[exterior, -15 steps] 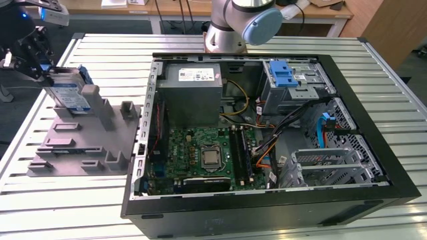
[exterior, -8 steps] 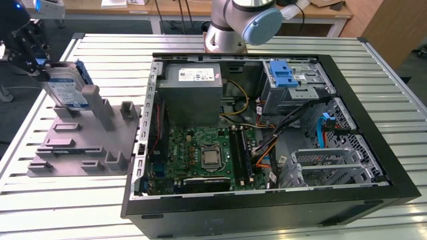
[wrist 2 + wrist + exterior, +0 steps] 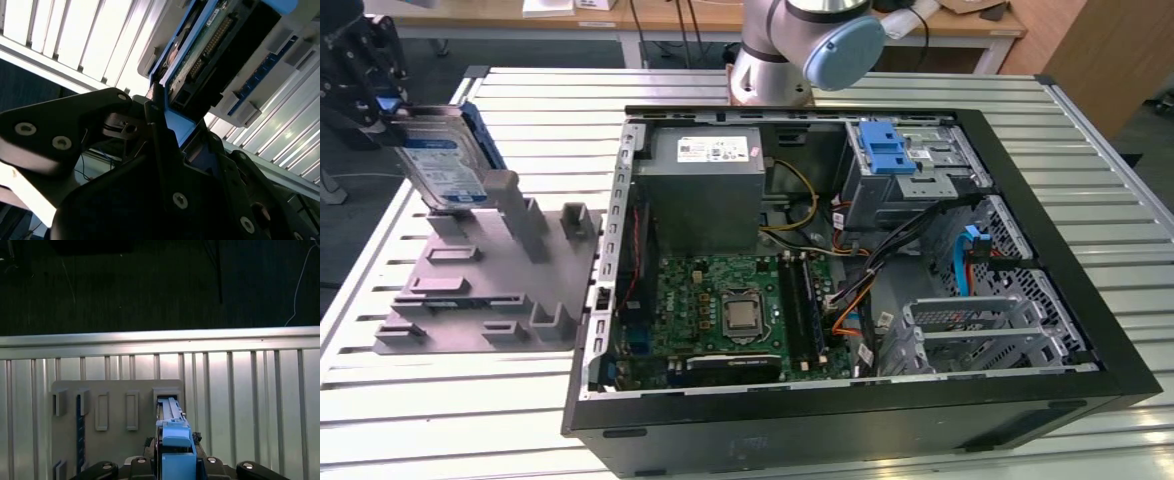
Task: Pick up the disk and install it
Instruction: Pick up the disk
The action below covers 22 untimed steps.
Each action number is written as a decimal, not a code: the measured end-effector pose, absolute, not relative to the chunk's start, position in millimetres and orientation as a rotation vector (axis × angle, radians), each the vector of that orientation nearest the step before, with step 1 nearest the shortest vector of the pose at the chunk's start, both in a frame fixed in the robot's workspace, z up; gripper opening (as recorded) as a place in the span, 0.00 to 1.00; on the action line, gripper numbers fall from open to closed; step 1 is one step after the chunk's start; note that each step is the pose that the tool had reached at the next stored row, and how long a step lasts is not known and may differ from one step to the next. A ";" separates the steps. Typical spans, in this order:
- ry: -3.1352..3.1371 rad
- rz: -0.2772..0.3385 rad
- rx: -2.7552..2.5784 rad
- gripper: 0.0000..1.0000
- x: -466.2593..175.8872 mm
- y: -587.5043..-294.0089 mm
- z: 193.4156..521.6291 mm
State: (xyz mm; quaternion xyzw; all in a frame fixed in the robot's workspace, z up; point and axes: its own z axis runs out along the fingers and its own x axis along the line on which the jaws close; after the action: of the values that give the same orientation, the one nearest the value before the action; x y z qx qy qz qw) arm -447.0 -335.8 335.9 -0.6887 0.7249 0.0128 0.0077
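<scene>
The disk (image 3: 438,165) stands upright on its narrow end at the exterior view's left: a silver-grey drive with a white-and-blue label in a blue carrier. Its lower end sits at a slot of the grey fixture (image 3: 494,290); I cannot tell whether it is still seated in it. My black gripper (image 3: 390,108) is shut on the disk's upper part. In the first wrist view the blue carrier (image 3: 175,447) runs edge-on between the fingers down to the fixture's slot (image 3: 167,402). In the second wrist view the disk's connector end (image 3: 215,45) sticks out past the gripper (image 3: 167,127).
The open computer case (image 3: 1021,190) lies to the exterior view's right of the fixture. Inside are a grey power-supply box (image 3: 707,175), a grey cage with a blue latch (image 3: 891,155), the motherboard (image 3: 734,310) and loose cables. The arm's base (image 3: 781,55) stands behind the case on the slatted metal table (image 3: 427,430).
</scene>
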 end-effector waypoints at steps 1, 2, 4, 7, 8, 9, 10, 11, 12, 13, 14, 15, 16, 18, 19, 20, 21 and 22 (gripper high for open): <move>2.266 0.040 -2.153 0.36 -447.0 -335.8 339.1; 2.266 0.040 -2.153 0.36 -447.0 -335.8 342.5; 2.266 0.039 -2.153 0.36 -447.0 -335.8 349.7; 2.267 0.038 -2.154 0.36 -447.0 -335.7 359.8; 2.267 0.038 -2.154 0.36 -447.0 -335.7 363.2; 2.268 0.037 -2.154 0.36 -447.0 -335.7 366.7; 2.268 0.036 -2.155 0.36 -447.0 -335.7 370.5; 2.268 0.036 -2.155 0.36 -447.0 -335.7 374.3; 2.268 0.036 -2.155 0.36 -447.0 -335.7 378.1; 2.268 0.036 -2.155 0.36 -447.0 -335.7 381.9; 2.268 0.035 -2.155 0.36 -447.0 -335.7 385.8; 2.268 0.035 -2.155 0.36 -447.0 -335.7 389.7; 2.269 0.034 -2.156 0.36 -447.0 -335.7 393.8; 2.269 0.034 -2.156 0.36 -447.0 -335.7 401.1; 2.269 0.033 -2.156 0.36 -447.0 -335.7 404.9; 2.269 0.033 -2.156 0.36 -447.0 -335.7 408.8; 2.269 0.033 -2.156 0.36 -447.0 -335.7 412.6; 2.270 0.032 -2.156 0.36 -447.0 -335.7 416.3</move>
State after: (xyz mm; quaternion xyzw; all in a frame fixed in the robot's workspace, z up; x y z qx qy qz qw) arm -447.0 -335.7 416.3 -0.6887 0.7249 0.0104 0.0054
